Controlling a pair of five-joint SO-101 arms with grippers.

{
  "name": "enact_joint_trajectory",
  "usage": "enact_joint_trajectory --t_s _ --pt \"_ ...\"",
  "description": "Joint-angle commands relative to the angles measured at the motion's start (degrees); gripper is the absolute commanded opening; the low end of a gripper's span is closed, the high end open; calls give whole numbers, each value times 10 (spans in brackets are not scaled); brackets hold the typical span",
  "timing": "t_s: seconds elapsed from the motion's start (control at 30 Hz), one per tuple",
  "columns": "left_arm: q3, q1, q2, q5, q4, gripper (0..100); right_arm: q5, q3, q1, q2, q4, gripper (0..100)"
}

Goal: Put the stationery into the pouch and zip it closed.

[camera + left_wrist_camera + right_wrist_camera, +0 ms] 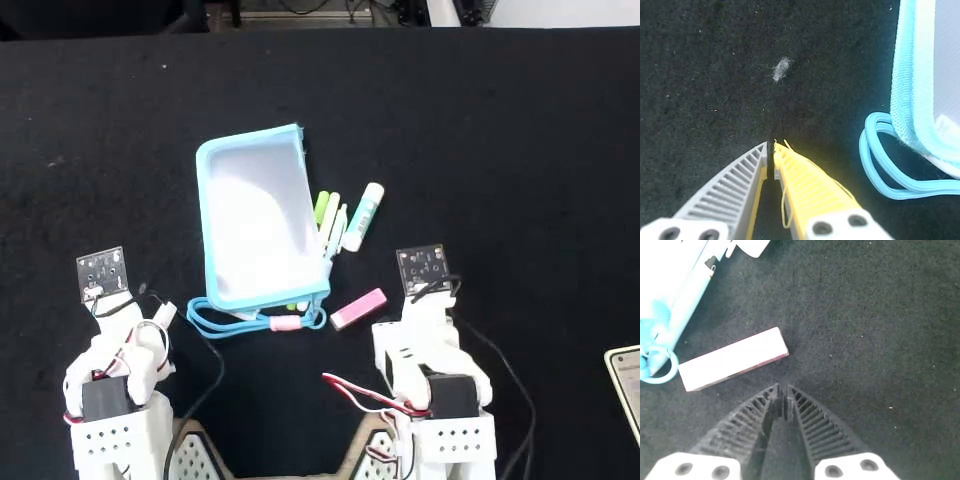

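Closed tip to tip, the left gripper (pixel 771 145) was seen with its grey and yellow fingers drawn together and nothing held between them. It was poised low over the bare black counter (pixel 700 75), near a small fleck of lint (pixel 781 69). The right gripper (pixel 785 390) was likewise found narrowed to nothing, its 2 dark fingers meeting at the tips with nothing gripped, just beside the pink eraser (pixel 732 365) but apart from it. From the high view, the pouch (pixel 260 225), pale with a light blue border, was seen laid flat near the middle of the counter, ahead of the 2 arms and between them. A blue cord (pixel 225 322) was looped at the pouch's near end, with a pink tag (pixel 285 323) on it. Along the pouch's right edge, 3 slim pens (pixel 330 215) were lined up close against the border; whether any tip was tucked inside could not be told. A teal glue stick (pixel 363 217) with a white cap was laid just beside them, on the side away from the pouch. The pink eraser was placed near the pouch's near right corner, just ahead of the right arm. Whether the zip was open could not be judged. A phone was cut off at the right edge of the high view.
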State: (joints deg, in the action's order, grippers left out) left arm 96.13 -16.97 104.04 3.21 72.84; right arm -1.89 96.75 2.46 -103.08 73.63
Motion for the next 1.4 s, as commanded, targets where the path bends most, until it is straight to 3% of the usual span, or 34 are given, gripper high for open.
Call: enact_joint_trajectory --t_s 0.0,0.33,0.63,0.8,1.03,1.1,1.2,1.27,1.37 --pt "13 -2 4 -6 2 30 0 -1 -1 -38 4 15" --pt "13 -3 4 -7 3 30 -4 -1 0 -39 -2 18" --pt "13 -2 4 -7 3 30 -4 -1 47 -39 -189 18" --pt "11 -2 4 -9 -15 30 -5 -7 84 -39 -215 19" --pt "-113 -85 4 -11 -155 30 -162 -154 0 -39 -156 19" --pt "-124 -98 4 -70 -193 30 -162 -205 -8 -39 -141 19" --pt "-120 -99 4 -242 -252 30 -165 -262 -7 -39 -121 19" --pt "-112 -99 4 -318 -285 30 -165 -293 -7 -39 -121 19" --pt "-116 -99 4 -274 -338 30 -165 -349 -7 -39 -118 19"
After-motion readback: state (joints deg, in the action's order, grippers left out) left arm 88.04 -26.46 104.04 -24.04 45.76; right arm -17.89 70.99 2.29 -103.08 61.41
